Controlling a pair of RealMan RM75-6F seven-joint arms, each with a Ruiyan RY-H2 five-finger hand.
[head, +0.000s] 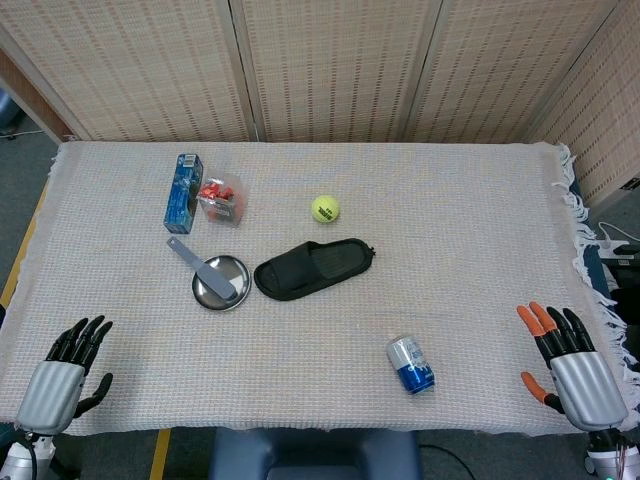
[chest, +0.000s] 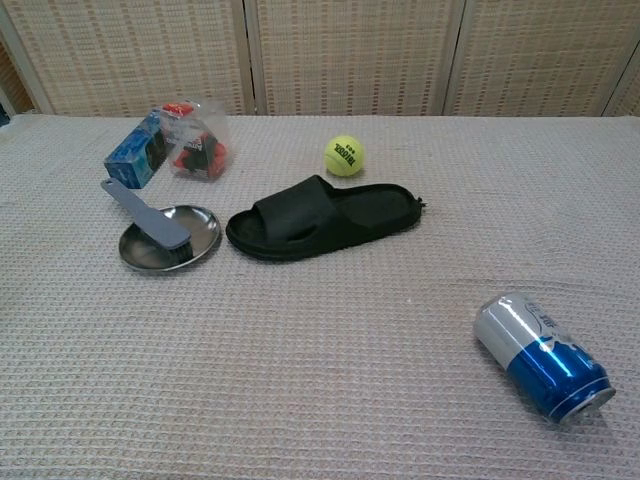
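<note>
1. At the lower left corner of the head view, the left hand (head: 62, 382) hovers above the near edge of the table (head: 470, 180), its fingers spread apart and holding nothing.
2. At the lower right corner of the same view, the right hand (head: 572, 368) hovers the same way, its orange-tipped fingers fanned out and empty; the chest view shows neither hand.
3. Nearest the right hand, to its left in the lower middle of the head view, a blue and silver can (head: 410, 364) lies on its side; in the chest view it sits at the lower right.
4. Nearest the left hand, up and to its right, a round metal dish (head: 221, 282) carries a grey brush (head: 190, 256) whose handle sticks out toward the upper left.
5. Just right of the dish, at the centre of the frame, lies a black slipper (head: 312, 268).
6. Above the slipper, apart from it, sits a yellow tennis ball (head: 325, 208).
7. In the upper left of the cloth, a blue box (head: 184, 192) lies touching a clear bag of red pieces (head: 222, 199).
</note>
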